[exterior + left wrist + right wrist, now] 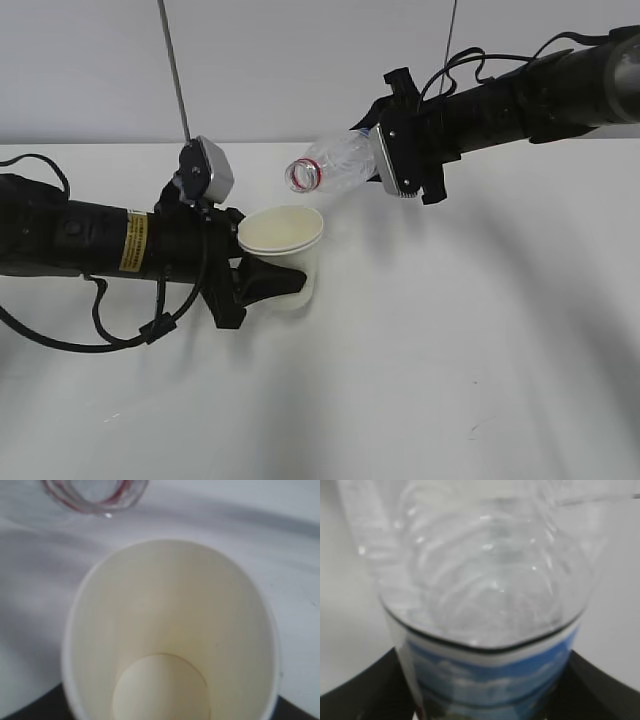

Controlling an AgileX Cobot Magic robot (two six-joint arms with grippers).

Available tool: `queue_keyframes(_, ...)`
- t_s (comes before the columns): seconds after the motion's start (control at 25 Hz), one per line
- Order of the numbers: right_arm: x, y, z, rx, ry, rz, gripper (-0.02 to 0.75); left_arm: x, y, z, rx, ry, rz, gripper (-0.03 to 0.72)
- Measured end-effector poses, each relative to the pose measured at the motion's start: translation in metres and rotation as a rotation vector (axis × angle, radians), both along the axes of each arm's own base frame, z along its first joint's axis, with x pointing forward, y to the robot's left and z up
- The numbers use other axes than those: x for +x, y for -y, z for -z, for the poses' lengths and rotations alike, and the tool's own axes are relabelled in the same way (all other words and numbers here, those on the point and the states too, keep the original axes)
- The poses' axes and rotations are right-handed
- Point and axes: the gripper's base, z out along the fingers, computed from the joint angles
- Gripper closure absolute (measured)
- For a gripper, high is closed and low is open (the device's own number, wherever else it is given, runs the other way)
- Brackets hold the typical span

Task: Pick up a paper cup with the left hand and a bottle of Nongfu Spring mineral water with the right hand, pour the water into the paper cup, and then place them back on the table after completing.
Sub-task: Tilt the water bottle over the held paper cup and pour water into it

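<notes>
- Clear plastic tells you little about the fill: the bottle (pixel 340 162) lies almost level in the right hand (pixel 400 160), uncapped mouth with its red ring pointing down-left, above and just behind the far rim of the cup (pixel 285 250).
- Your right fingers (pixel 355 690) are closed on the labelled body of the bottle; hold that grip steady and turn only the wrist.
- Your left hand (pixel 262 285) clamps the cup low on its wall, and the cup stands upright over the table (pixel 450 380); whether it is lifted or resting there, I cannot tell.
- From the left wrist view the cup (pixel 170 630) looks dry to the bottom, and the bottle mouth (pixel 95 492) sits beyond the rim, not over the opening.
- So first bring the mouth over the middle of the cup; tipping from where it is would likely spill behind the rim.
- Tilt slowly; the water is hard to make out in the blurred right wrist view, so watch the cup floor for the first flow.
- Keep the mouth near but off the rim; a knock could crush or tilt the paper wall.
- Keep the cup level while you pour.
</notes>
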Motion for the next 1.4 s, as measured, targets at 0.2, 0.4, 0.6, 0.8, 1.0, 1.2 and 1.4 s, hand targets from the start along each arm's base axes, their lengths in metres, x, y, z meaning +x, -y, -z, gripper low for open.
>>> queue_keyframes(0.2, 0.000, 0.000, 0.000, -0.012, 0.010, -0.006, 0.262, 0.000, 0.000, 0.000, -0.002, 0.000, -0.002, 0.321)
queue_keyframes(0.4, 0.000, 0.000, 0.000, -0.030, 0.026, -0.021, 0.262, 0.001, 0.000, -0.001, -0.004, 0.000, -0.006, 0.321)
queue_keyframes(0.6, 0.000, 0.000, 0.000, -0.036, 0.031, -0.026, 0.262, 0.003, 0.001, 0.001, -0.006, -0.002, -0.008, 0.321)
queue_keyframes(0.8, 0.000, 0.000, 0.000, -0.042, 0.036, -0.028, 0.262, 0.006, 0.004, 0.004, -0.006, -0.003, -0.006, 0.321)
queue_keyframes(1.0, 0.000, 0.000, 0.000, -0.058, 0.049, -0.040, 0.262, 0.006, 0.004, 0.004, -0.003, -0.003, 0.000, 0.321)
queue_keyframes(1.2, 0.001, 0.001, -0.001, -0.069, 0.063, -0.045, 0.262, 0.006, 0.004, 0.004, -0.001, -0.008, 0.002, 0.321)
queue_keyframes(1.4, 0.004, 0.000, -0.008, -0.070, 0.087, -0.047, 0.262, 0.006, 0.004, 0.011, 0.000, -0.028, 0.004, 0.321)
